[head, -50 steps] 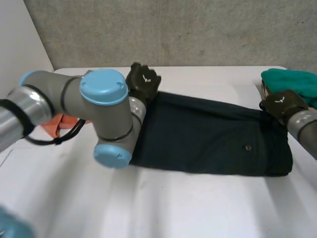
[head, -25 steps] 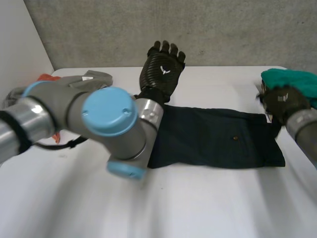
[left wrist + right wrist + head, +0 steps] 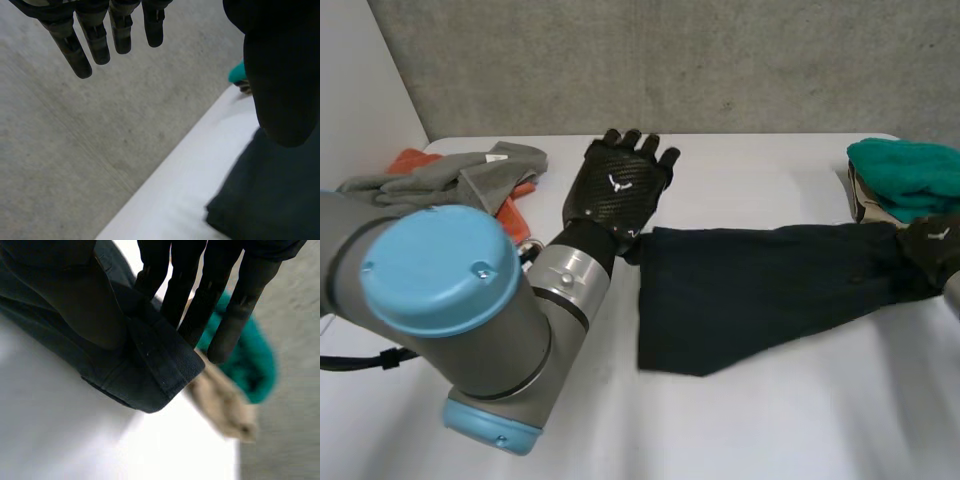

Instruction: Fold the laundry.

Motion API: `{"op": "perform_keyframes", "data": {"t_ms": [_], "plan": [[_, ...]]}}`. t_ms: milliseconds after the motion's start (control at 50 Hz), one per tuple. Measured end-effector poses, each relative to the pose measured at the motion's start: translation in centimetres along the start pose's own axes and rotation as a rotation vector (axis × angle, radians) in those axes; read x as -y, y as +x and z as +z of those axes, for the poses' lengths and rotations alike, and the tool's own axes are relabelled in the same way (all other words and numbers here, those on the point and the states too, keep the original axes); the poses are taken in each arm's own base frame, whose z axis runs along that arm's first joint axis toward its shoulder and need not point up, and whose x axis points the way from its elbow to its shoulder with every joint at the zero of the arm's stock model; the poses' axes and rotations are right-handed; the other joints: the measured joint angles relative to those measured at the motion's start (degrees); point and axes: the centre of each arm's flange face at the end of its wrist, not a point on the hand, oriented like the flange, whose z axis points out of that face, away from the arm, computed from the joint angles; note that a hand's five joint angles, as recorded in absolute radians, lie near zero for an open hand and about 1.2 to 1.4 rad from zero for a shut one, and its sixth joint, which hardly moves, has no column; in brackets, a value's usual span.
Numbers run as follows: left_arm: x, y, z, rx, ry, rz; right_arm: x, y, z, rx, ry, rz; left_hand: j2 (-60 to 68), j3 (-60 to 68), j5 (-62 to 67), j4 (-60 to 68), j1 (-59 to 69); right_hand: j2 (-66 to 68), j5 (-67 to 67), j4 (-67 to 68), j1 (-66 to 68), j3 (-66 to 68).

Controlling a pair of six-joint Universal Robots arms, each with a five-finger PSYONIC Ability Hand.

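A dark navy garment [image 3: 750, 285] lies folded on the white table, tapering toward the right. My right hand [image 3: 932, 245] is at its right end, close to the table's right edge. In the right wrist view its fingers [image 3: 195, 285] and thumb pinch a hemmed corner of the dark garment [image 3: 150, 370]. My left hand [image 3: 615, 190] hovers just beyond the garment's left end, open, with its fingers [image 3: 95, 40] straight and nothing in them. The garment's left corner [image 3: 275, 200] lies below that hand's thumb.
A teal folded cloth [image 3: 905, 170] sits on a beige one at the back right, just behind my right hand; the teal cloth [image 3: 250, 365] lies past its fingertips. A grey garment [image 3: 450, 175] and an orange cloth [image 3: 410, 160] lie at the back left. My left arm [image 3: 440, 300] fills the front left.
My left hand has opened, let go of the garment's left end and lifted off it. The right hand has pulled its end rightward and nearer, stretching the garment into a taper.
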Motion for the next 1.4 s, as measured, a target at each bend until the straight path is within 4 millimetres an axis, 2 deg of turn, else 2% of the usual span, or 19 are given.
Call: {"op": "perform_keyframes", "data": {"t_ms": [80, 140, 200, 240, 300, 340, 360, 420, 500, 580, 600, 660, 700, 760, 860, 1020, 1200, 1260, 1400], "plan": [[1.3, -0.6, -0.6, 0.013, 0.027, -0.001, 1.8, 0.6, -0.7, -0.032, 0.054, -0.137, 0.0, 0.0, 0.0, 0.0, 0.0, 0.0, 1.3, 0.1, 0.9, 0.0], [1.7, -0.9, -1.1, 0.02, 0.037, -0.002, 4.3, -1.3, -1.6, 0.016, 0.162, -0.227, 0.0, 0.0, 0.0, 0.0, 0.0, 0.3, 1.9, 0.2, 1.8, 0.7], [1.7, -1.1, -1.3, 0.024, 0.034, -0.001, 6.7, -5.0, -2.9, 0.124, 0.297, -0.284, 0.0, 0.0, 0.0, 0.0, 0.0, 0.6, 2.2, 0.3, 2.7, 1.0], [1.4, -1.3, -1.4, 0.029, 0.024, 0.0, 8.3, -9.1, -4.6, 0.261, 0.422, -0.321, 0.0, 0.0, 0.0, 0.0, 0.0, 0.6, 2.2, 0.3, 2.7, 1.0], [0.8, -1.6, -1.4, 0.038, 0.008, 0.002, 8.9, -14.1, -7.2, 0.453, 0.549, -0.361, 0.0, 0.0, 0.0, 0.0, 0.0, -0.8, 1.0, -1.7, 2.1, -0.6], [0.4, -1.9, -1.3, 0.046, -0.002, 0.002, 8.6, -16.6, -8.7, 0.557, 0.61, -0.385, 0.0, 0.0, 0.0, 0.0, 0.0, -14.6, -10.9, -14.5, -8.9, -13.3], [0.2, -2.0, -1.2, 0.05, -0.007, -0.001, 8.4, -17.8, -9.6, 0.612, 0.643, -0.401, 0.0, 0.0, 0.0, 0.0, 0.0, -27.5, -23.4, -26.4, -21.7, -25.4], [-0.1, -2.3, -0.9, 0.06, -0.013, -0.01, 8.2, -19.0, -10.5, 0.667, 0.684, -0.422, 0.0, 0.0, 0.0, 0.0, 0.0, -49.5, -45.6, -48.1, -43.9, -47.9], [-0.3, -2.4, -0.1, 0.068, -0.009, -0.025, 8.9, -18.1, -10.7, 0.648, 0.695, -0.397, 0.0, 0.0, 0.0, 0.0, 0.0, -54.6, -51.6, -55.3, -48.2, -55.0], [-0.1, -2.5, 1.4, 0.083, 0.012, -0.039, 11.1, -14.3, -10.1, 0.57, 0.67, -0.219, 0.0, 0.0, 0.0, 0.0, 0.0, -54.6, -51.6, -56.0, -48.2, -55.0], [-0.1, -2.5, 1.6, 0.084, 0.013, -0.04, 11.2, -14.0, -10.1, 0.565, 0.667, -0.201, 0.0, 0.0, 0.0, 0.0, 0.0, -54.6, -51.6, -56.0, -48.2, -55.0], [0.1, -2.3, 3.0, 0.093, 0.03, -0.054, 12.4, -11.1, -9.6, 0.53, 0.634, -0.002, 0.0, 0.0, 0.0, 0.0, 0.0, -54.6, -51.6, -56.1, -48.2, -55.0], [0.1, -1.9, 3.9, 0.089, 0.031, -0.063, 13.2, -8.8, -8.9, 0.51, 0.598, 0.172, 0.0, 0.0, 0.0, 0.0, 0.0, -54.6, -51.6, -56.1, -48.2, -55.0], [-0.2, -0.8, 5.0, 0.067, 0.017, -0.074, 13.4, -6.8, -8.0, 0.494, 0.543, 0.33, 0.0, 0.0, 0.0, 0.0, 0.0, -54.6, -51.6, -56.1, -48.2, -55.0], [-0.9, 1.2, 6.1, 0.016, -0.034, -0.098, 13.0, -5.4, -5.9, 0.487, 0.426, 0.443, 0.0, 0.0, 0.0, 0.0, 0.0, -54.6, -51.6, -56.1, -48.2, -55.0], [-2.6, 3.0, 6.7, -0.033, -0.126, -0.128, 12.5, -5.8, -2.7, 0.529, 0.257, 0.463, 0.0, 0.0, 0.0, 0.0, 0.0, -54.6, -51.6, -56.1, -48.2, -55.0], [-6.5, 4.7, 6.2, -0.071, -0.304, -0.104, 9.6, -8.7, 1.1, 0.584, 0.028, 0.457, 0.0, 0.0, 0.0, 0.0, 0.0, -54.6, -51.6, -56.1, -48.2, -55.0], [-8.4, 5.3, 5.9, -0.094, -0.386, -0.089, 7.9, -9.7, 2.4, 0.565, -0.038, 0.401, 0.0, 0.0, 0.0, 0.0, 0.0, -54.7, -51.6, -56.1, -48.2, -55.0], [-10.7, 5.8, 5.3, -0.13, -0.501, -0.07, 5.9, -10.1, 3.9, 0.481, -0.08, 0.269, 0.0, -0.3, 0.0, 0.0, -0.3, -55.0, -51.6, -56.1, -49.1, -55.0]]}}
